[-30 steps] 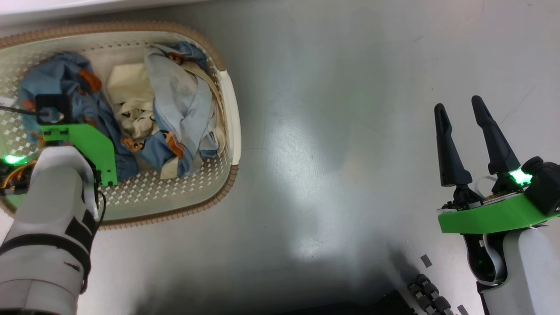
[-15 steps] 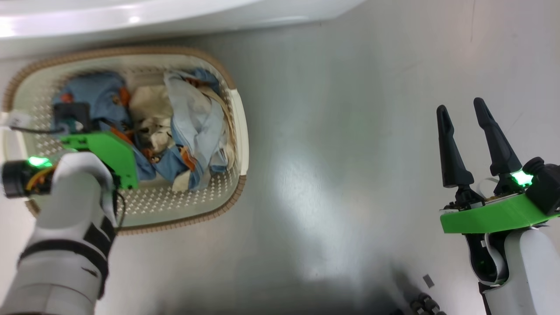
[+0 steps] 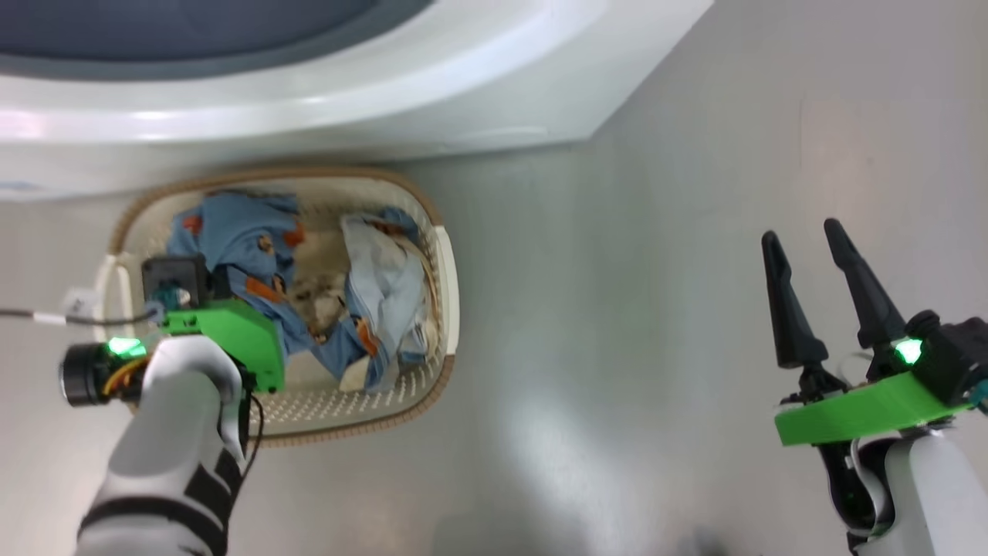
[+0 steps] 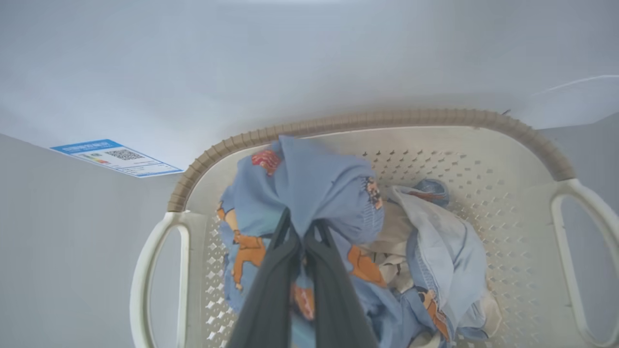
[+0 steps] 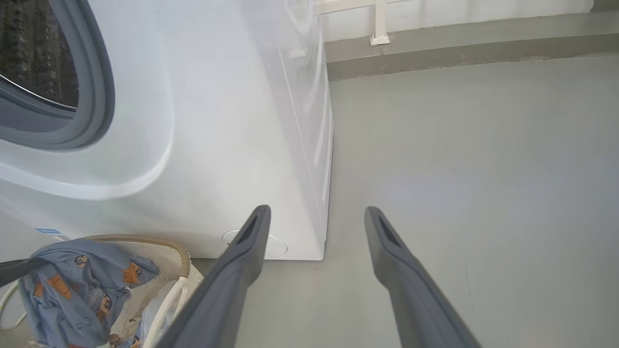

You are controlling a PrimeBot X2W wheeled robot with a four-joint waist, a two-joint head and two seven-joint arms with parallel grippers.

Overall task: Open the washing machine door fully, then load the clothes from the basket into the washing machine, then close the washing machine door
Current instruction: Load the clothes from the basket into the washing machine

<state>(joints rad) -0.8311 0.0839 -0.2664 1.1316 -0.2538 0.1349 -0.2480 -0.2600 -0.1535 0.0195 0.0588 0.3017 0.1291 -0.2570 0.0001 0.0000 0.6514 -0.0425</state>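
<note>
Where bunched above the basket (image 4: 435, 118), found the blue garment (image 4: 309, 188) pinched by one fold in the tightly closed left gripper (image 4: 303, 221), with lower part trailing among the other clothes (image 4: 445, 251). Judged liable to slip free, or to drag those over the rim. Noted the washing machine (image 5: 217, 121) just behind the basket, drum opening uncovered, and the right gripper (image 5: 316, 210) spread wide, holding nothing.

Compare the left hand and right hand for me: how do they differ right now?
The left hand is shut on the blue printed garment; the right hand is open and empty. The left hand sits over the basket; the right hand hangs over the floor. Both have long dark fingers.
</note>
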